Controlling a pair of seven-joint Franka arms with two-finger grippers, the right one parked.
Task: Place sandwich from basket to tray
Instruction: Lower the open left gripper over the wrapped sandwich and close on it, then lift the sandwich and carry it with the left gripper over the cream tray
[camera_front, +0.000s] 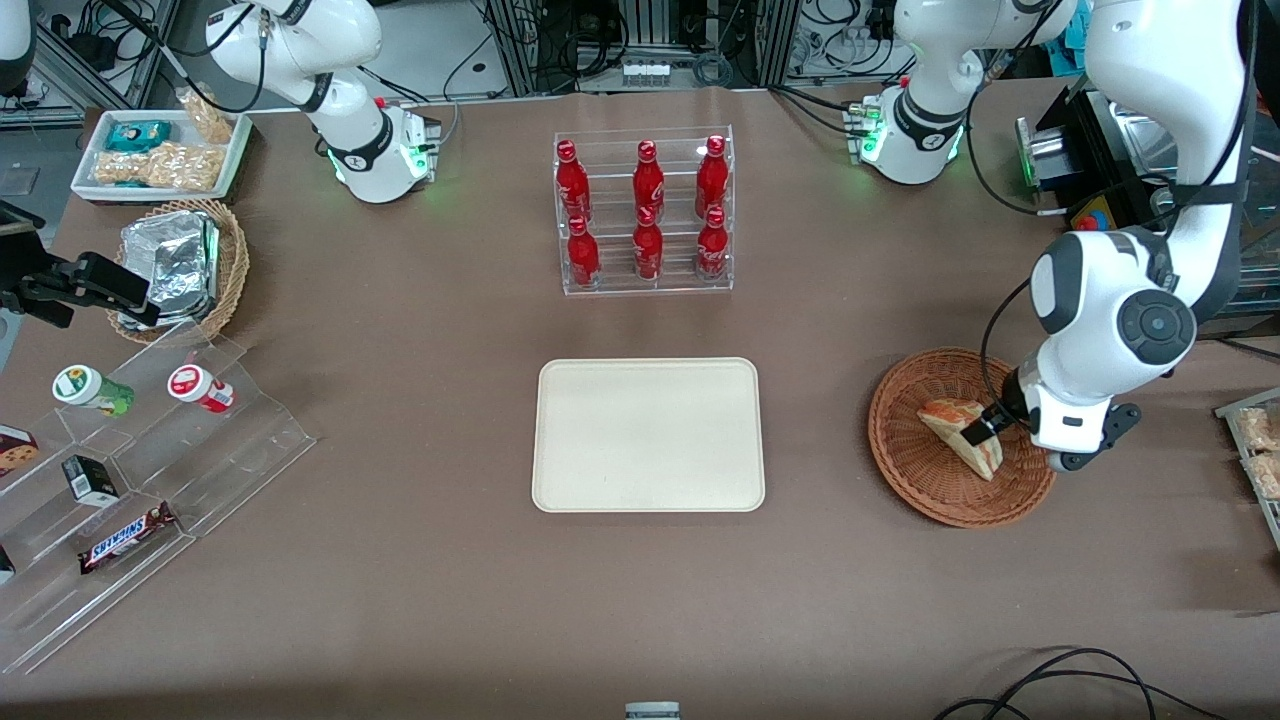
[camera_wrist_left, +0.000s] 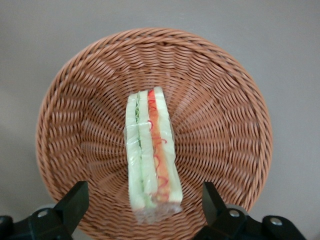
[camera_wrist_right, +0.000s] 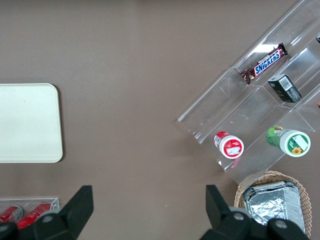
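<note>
The sandwich (camera_front: 958, 432), a wrapped wedge of pale bread with orange-red and green layers, lies in the round reddish-brown basket (camera_front: 915, 480) toward the working arm's end of the table. My left gripper (camera_front: 986, 424) hangs well above the basket and the sandwich, open and not touching them. In the left wrist view the sandwich (camera_wrist_left: 150, 155) lies on edge in the basket (camera_wrist_left: 225, 125), below the gripper's (camera_wrist_left: 144, 192) spread black fingers (camera_wrist_left: 75, 200). The cream tray (camera_front: 648, 435) lies bare at the table's middle, and part of it shows in the right wrist view (camera_wrist_right: 27, 122).
A clear rack of red bottles (camera_front: 645, 215) stands farther from the camera than the tray. At the parked arm's end are a clear stepped stand with snacks (camera_front: 130, 480), a tan basket with foil packs (camera_front: 185, 265) and a white tray of snack bags (camera_front: 160, 150).
</note>
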